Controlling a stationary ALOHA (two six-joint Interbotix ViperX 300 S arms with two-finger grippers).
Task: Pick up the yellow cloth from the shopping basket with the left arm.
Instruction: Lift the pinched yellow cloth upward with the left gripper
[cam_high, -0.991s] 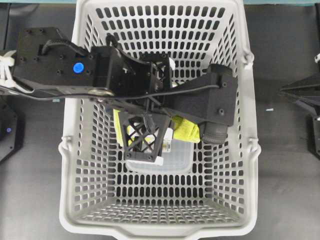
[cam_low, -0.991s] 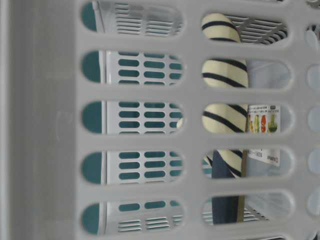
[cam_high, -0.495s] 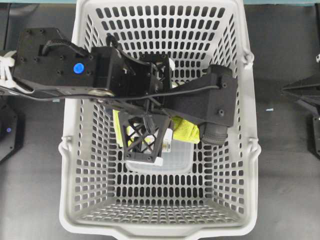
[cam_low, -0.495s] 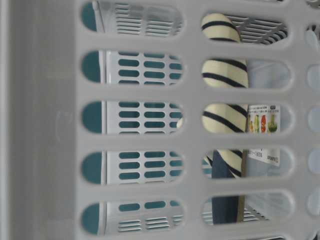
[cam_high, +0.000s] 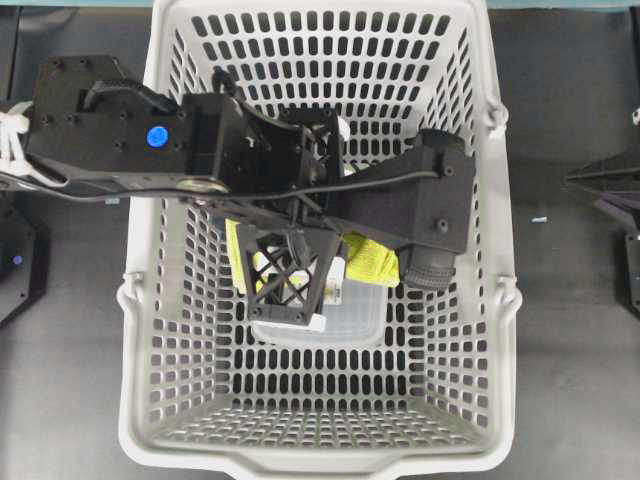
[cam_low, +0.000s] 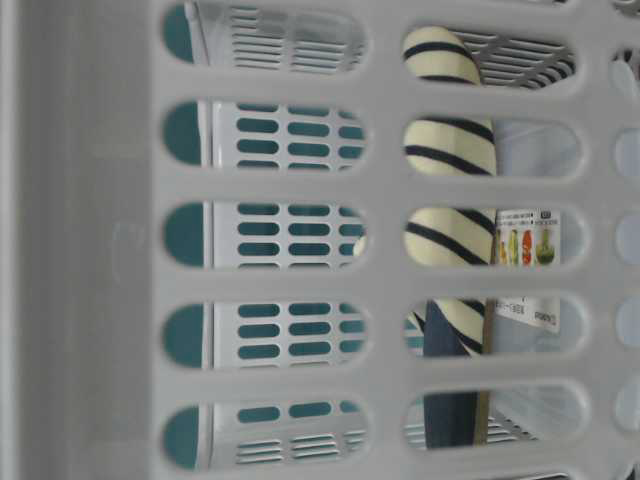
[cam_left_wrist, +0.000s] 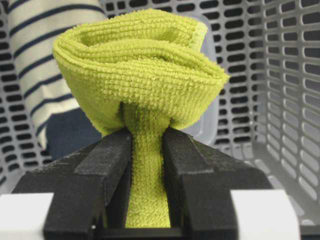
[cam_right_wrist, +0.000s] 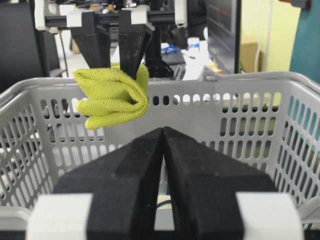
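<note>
Your left hand (cam_left_wrist: 147, 165) is clenched on the yellow cloth (cam_left_wrist: 137, 75), which hangs bunched from its fingers about level with the rim of the shopping basket (cam_right_wrist: 240, 85), over the basket's middle. The striped slipper (cam_left_wrist: 42, 65) lies below on the basket floor. Your right hand (cam_right_wrist: 163, 150) is pressed closed on nothing, outside the basket wall.

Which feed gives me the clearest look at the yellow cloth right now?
The left wrist view: the yellow cloth fills it, pinched between the left gripper fingers. The right wrist view shows it hanging at basket-rim height. Overhead shows only scraps beneath the arm; the table-level view shows none.
</note>
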